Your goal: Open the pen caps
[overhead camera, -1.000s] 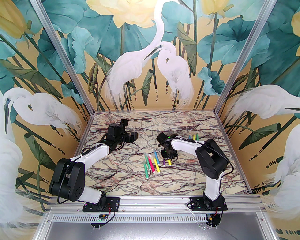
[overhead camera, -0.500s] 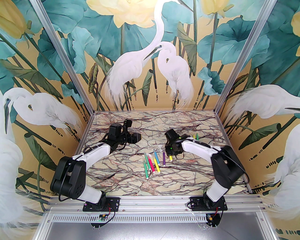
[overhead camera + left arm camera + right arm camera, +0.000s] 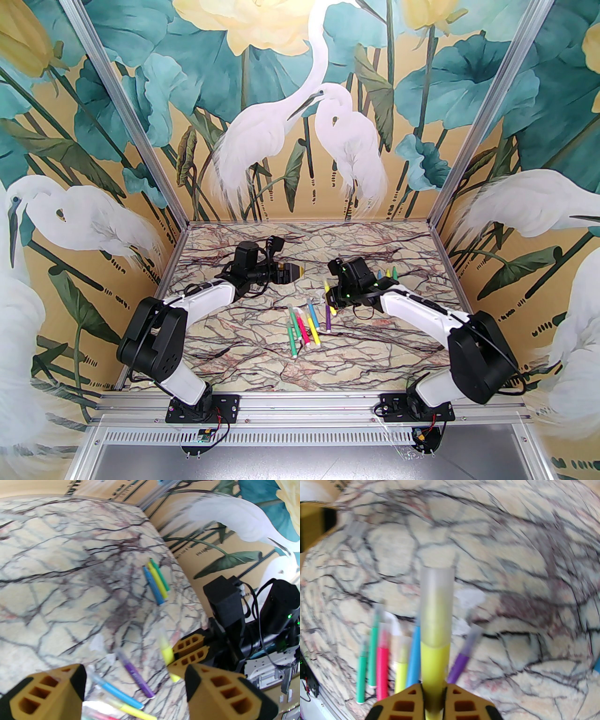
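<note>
Here the right arm (image 3: 422, 314) reaches forward, fingers (image 3: 400, 705) pinching a yellow pen (image 3: 434, 658)

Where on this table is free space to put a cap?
The widest bare patch of the table lies between the row of pens and the near rail. The strip along the back wall is also free. The middle is crowded: the right gripper holds a yellow pen at the row's far end, and the open left gripper faces it.
</note>
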Controlling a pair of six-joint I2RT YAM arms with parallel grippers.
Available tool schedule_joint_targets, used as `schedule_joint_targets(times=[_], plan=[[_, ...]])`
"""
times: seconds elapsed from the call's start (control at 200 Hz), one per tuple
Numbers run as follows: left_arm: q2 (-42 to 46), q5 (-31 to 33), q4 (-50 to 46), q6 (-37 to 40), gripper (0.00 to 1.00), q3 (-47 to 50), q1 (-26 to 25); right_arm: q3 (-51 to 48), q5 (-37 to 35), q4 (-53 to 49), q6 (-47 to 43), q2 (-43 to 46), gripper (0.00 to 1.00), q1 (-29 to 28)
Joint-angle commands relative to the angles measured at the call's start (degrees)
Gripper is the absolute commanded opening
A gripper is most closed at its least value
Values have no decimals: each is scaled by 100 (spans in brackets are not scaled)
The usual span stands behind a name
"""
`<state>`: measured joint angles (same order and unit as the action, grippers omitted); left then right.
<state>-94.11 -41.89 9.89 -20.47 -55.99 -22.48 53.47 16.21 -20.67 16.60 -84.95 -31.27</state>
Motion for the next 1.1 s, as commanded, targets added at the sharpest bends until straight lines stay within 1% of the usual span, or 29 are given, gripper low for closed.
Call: schedule_joint_targets(times=[0.0,0.1,0.225,0.485,0.95,1.095], plan=[[-158,-379,112,-172,73,-234,-130,-92,333,480,-232,223,0,4],[-252,-497,73,-186,71,-332,-242,-64,439,534,-304,215,0,2],[-344,-498,12,-194,70,-421,-375,-29,534,617,-349,222,0,-7],[-425,-510,-5,-323,69,-518,-424,-6,689,748,-402,305,0,-25],[-633,-624,-165,-384,53,-760,-547,3,704,933,-419,304,0,-141],[-684,-619,-221,-399,44,-848,-547,15,717,986,-437,268,0,-160]])
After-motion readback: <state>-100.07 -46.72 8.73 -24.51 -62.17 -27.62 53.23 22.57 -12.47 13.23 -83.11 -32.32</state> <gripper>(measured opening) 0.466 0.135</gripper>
